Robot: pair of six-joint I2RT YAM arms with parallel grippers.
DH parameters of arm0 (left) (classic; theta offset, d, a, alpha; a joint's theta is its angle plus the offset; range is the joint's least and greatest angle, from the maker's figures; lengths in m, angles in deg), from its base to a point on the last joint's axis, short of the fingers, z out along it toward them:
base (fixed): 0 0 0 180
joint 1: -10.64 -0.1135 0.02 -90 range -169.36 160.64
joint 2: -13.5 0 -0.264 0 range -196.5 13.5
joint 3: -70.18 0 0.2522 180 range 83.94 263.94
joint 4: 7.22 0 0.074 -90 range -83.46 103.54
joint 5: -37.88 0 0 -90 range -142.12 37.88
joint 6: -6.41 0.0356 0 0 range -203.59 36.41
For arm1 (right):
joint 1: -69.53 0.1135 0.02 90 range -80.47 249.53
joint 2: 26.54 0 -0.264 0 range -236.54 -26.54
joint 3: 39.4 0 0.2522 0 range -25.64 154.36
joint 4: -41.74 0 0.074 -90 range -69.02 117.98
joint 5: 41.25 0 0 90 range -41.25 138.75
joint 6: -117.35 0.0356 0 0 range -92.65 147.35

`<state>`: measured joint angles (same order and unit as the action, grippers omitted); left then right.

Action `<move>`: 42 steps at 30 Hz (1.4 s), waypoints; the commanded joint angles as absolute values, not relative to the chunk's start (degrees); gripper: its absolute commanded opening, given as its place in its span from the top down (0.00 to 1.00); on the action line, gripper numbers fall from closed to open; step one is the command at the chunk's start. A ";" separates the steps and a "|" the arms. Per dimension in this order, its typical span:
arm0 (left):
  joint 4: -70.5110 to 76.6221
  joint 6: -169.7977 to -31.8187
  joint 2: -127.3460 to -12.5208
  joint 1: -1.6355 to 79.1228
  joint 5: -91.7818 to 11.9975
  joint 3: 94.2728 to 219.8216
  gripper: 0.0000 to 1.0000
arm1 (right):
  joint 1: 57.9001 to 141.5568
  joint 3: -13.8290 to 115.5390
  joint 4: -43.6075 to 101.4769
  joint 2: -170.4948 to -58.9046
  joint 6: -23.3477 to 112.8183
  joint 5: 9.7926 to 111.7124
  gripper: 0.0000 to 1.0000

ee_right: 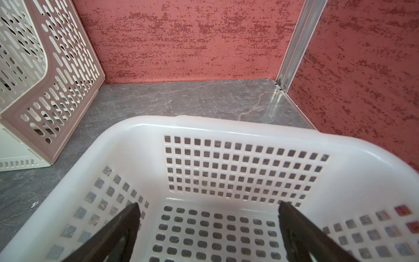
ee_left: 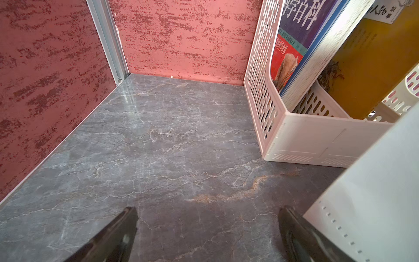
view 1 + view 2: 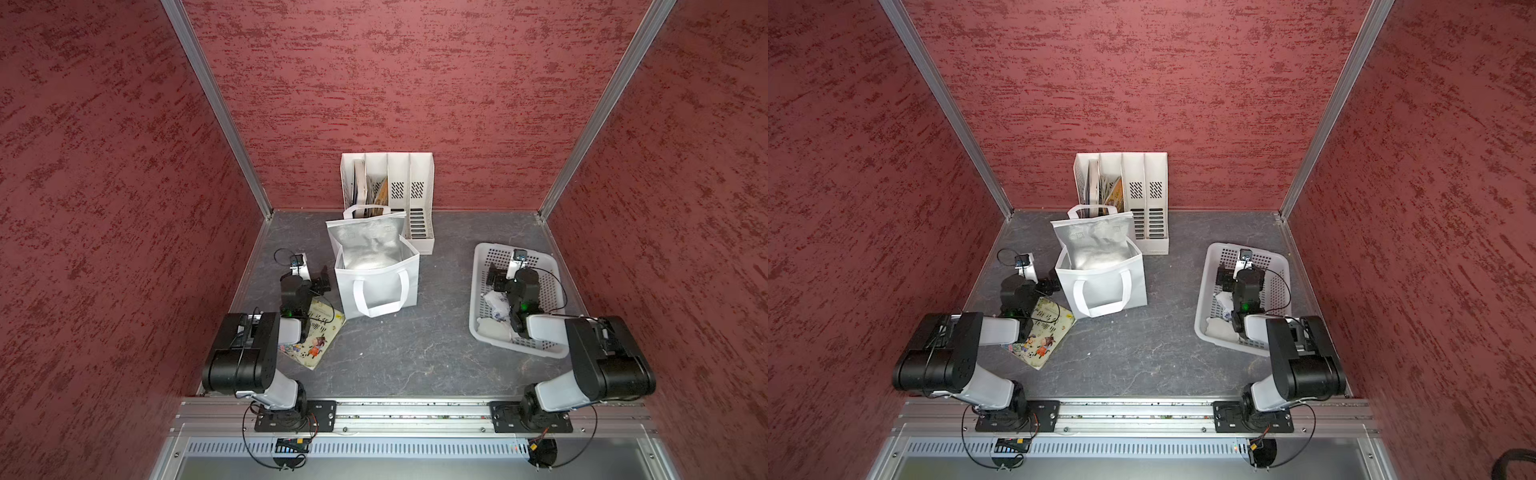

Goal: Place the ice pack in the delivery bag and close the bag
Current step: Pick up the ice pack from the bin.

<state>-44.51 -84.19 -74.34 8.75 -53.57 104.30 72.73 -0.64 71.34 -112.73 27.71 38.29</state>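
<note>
Hovering my right claw (image 1: 208, 205) wide inside the basket (image 1: 226, 127), ice packs (image 3: 495, 301) behind it, left claw (image 2: 207, 209) wide beside the open delivery bag (image 3: 376, 286)

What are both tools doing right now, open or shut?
Left tool: open, holding nothing.
Right tool: open, holding nothing, over the basket.

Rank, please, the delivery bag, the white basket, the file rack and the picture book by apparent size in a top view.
1. delivery bag and white basket: look alike, unranked.
2. file rack: seems slightly smaller, but the bag hides part.
3. picture book: clearly smallest.
</note>
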 commanded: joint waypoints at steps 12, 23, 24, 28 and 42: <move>-45.65 -84.04 -73.92 9.06 -53.63 105.04 0.00 | 72.60 -0.40 72.50 -112.58 27.36 39.32 0.01; -0.39 -90.23 -45.36 9.01 -59.92 115.44 0.00 | 72.49 18.24 27.56 -97.00 31.32 42.80 0.01; 3.69 -92.34 -41.62 8.92 -59.31 116.91 0.00 | 72.46 18.94 25.35 -94.92 32.52 44.15 0.01; 18.67 -101.16 -30.17 8.37 -50.53 121.82 0.00 | 72.41 15.80 26.63 -84.71 41.19 48.19 0.01; 24.79 -123.10 -41.98 20.51 -32.57 146.31 0.00 | 71.90 32.18 -21.02 -94.23 49.99 60.95 0.03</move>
